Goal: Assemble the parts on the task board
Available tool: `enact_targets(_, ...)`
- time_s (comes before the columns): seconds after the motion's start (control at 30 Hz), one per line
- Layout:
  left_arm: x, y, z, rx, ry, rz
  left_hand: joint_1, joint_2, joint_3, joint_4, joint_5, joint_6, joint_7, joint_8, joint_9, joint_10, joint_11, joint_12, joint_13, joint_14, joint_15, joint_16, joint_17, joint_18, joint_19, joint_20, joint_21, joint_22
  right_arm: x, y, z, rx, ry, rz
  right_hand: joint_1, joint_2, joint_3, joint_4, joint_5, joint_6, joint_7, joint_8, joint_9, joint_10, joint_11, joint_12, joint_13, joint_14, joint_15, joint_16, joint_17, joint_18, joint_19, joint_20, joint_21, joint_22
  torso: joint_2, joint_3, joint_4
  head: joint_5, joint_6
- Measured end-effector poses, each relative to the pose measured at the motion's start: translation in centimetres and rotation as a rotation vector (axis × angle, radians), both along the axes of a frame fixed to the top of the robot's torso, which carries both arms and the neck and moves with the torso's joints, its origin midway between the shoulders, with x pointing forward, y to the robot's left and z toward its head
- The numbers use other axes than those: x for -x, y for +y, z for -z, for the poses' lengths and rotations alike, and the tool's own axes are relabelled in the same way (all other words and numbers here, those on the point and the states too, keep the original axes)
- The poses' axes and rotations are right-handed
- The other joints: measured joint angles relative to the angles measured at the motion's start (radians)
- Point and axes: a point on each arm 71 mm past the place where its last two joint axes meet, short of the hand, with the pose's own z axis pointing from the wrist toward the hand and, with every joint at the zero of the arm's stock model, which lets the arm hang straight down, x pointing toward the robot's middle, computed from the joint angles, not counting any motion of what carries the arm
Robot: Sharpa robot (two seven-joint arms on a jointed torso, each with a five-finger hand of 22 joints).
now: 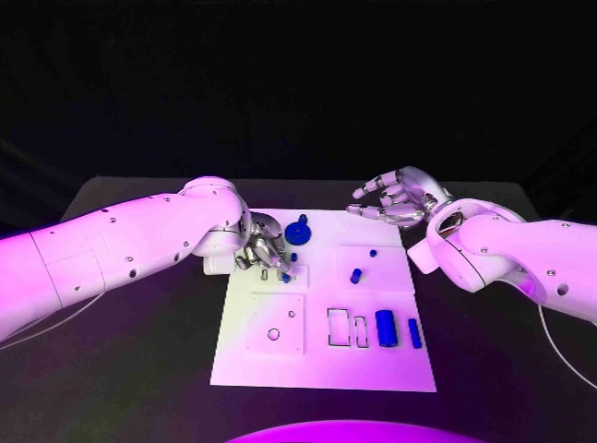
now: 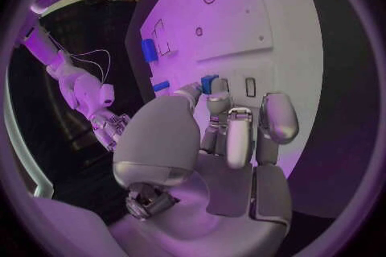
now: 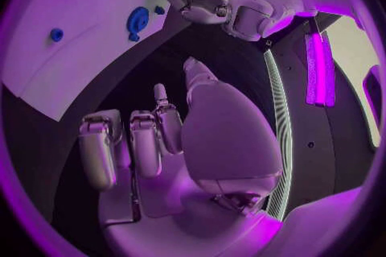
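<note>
The white task board [image 1: 322,365] lies in the middle of the black table. My left hand [image 1: 261,250] reaches over the board's far left part and is about to pinch a small blue part [image 2: 209,83] between thumb and fingertip, over the board beside a narrow slot [image 2: 250,87]. A blue gear-like disc [image 1: 298,233] stands just right of that hand. My right hand [image 1: 394,201] hovers off the board's far right corner, fingers apart, holding nothing. Its palm [image 3: 215,134] faces in toward the board.
Two small blue pegs [image 1: 373,251] [image 1: 355,274] stand mid-board. A blue cylinder [image 1: 386,325] and a blue bar [image 1: 414,332] lie at the near right, beside two rectangular slots [image 1: 338,328]. A square plate with holes [image 1: 274,323] sits near left.
</note>
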Motion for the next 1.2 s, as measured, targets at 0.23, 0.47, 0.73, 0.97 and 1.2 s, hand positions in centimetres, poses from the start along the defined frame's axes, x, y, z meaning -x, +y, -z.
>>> enact_targets(0.23,0.0,0.0,0.0,0.002,0.007,0.000,0.038,-0.025,0.112,-0.015,-0.003,-0.004,-0.003,0.000,0.013,0.003,-0.003,0.000,0.000,0.000,0.000,0.000,0.000,0.000,-0.004,-0.004,0.000,0.003,0.0,0.0,0.0,0.000,0.001,-0.001,0.000,0.000,0.000,0.000,0.004,0.000,0.000,0.000,0.000,0.000,0.000,0.000,0.000,0.000,0.000,0.000,0.000,0.000,0.000,0.000,0.000,0.000,-0.001,-0.0001,0.0000,0.000,0.000)
enact_targets(0.47,0.0,0.1,0.1,0.006,0.012,-0.005,0.035,-0.048,0.203,-0.003,0.000,-0.006,-0.001,-0.003,0.038,0.009,-0.008,-0.007,-0.001,0.000,0.000,0.003,0.000,0.000,-0.002,-0.006,0.004,0.008,0.0,0.0,0.0,0.001,0.003,-0.003,0.000,0.000,0.000,0.000,0.004,0.000,0.000,0.000,0.001,0.000,0.000,0.000,0.000,0.000,0.000,0.000,0.000,0.000,0.000,0.000,0.000,0.000,-0.001,-0.0001,-0.0006,0.001,0.002)
enact_targets(0.73,0.0,0.2,0.1,0.013,0.019,-0.014,-0.032,-0.113,0.349,-0.025,0.027,-0.005,-0.001,0.021,0.089,0.021,-0.009,-0.016,0.003,0.000,0.000,0.011,0.000,0.000,0.000,-0.007,0.012,0.017,0.0,0.0,0.1,0.002,0.005,-0.003,0.000,0.000,0.000,0.000,0.004,0.000,0.000,0.000,0.001,0.000,0.000,0.000,0.000,0.000,0.000,0.000,0.000,0.000,0.000,0.000,0.000,0.000,-0.001,-0.0004,-0.0009,0.001,0.005)
enact_targets(0.97,-0.1,0.7,0.1,0.048,0.021,-0.055,-0.100,-0.146,0.398,-0.070,0.153,0.027,-0.011,0.026,0.113,0.060,-0.019,-0.003,0.030,0.000,-0.007,0.028,0.000,0.000,0.017,-0.016,0.023,0.037,0.0,-0.1,0.1,0.003,0.006,-0.002,0.004,0.004,0.000,0.000,0.004,0.000,0.000,0.000,0.001,0.000,0.000,0.000,0.000,0.000,0.000,0.000,0.000,0.000,0.000,0.000,0.000,0.000,0.000,-0.0005,-0.0003,-0.001,0.005)
enact_targets(1.2,-0.1,1.5,0.0,0.106,0.007,-0.118,-0.124,-0.171,0.393,-0.076,0.244,0.056,-0.016,0.028,0.125,0.098,-0.030,0.023,0.072,0.000,-0.014,0.039,0.000,0.000,0.034,-0.023,0.040,0.067,0.1,-0.3,0.1,0.004,0.006,0.000,0.004,0.004,0.000,0.000,0.004,0.000,0.000,0.000,0.001,0.000,0.000,0.000,0.000,0.000,0.000,0.000,0.000,0.000,0.000,0.000,0.000,0.000,0.001,-0.0005,0.0006,-0.004,0.005)
